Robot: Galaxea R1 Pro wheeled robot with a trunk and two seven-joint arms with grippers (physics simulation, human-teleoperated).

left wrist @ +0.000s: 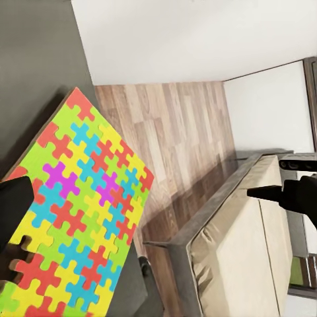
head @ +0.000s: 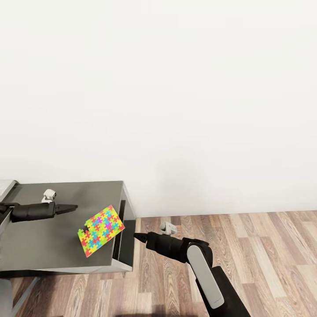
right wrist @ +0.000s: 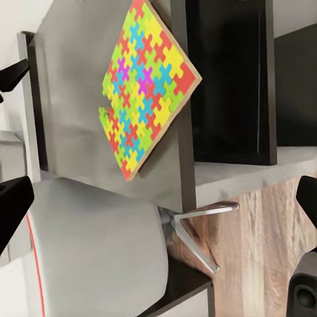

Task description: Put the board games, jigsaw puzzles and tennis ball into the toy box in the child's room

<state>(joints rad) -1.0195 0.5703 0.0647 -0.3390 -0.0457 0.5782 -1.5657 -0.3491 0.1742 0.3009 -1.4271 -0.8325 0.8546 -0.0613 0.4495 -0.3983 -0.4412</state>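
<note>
From the head view, the jigsaw puzzle [head: 101, 230] lies flat on the dark-grey surface [head: 53, 246], one corner over its right edge. My left fingers [head: 74, 206] hover above the surface, near the puzzle but apart from it, and are spread wide. My right fingers [head: 137, 237] hang just beside the surface's right edge, also spread wide, not touching the puzzle.

From my left wrist, the puzzle [left wrist: 76, 211] lies right before my dark fingertip [left wrist: 13, 208]; the bed [left wrist: 244, 244] stands beyond.

From my right wrist, the puzzle [right wrist: 146, 82] lies well ahead of my fingertips [right wrist: 13, 211], a white-and-red chair [right wrist: 92, 251] between; here the tips stand apart.
</note>
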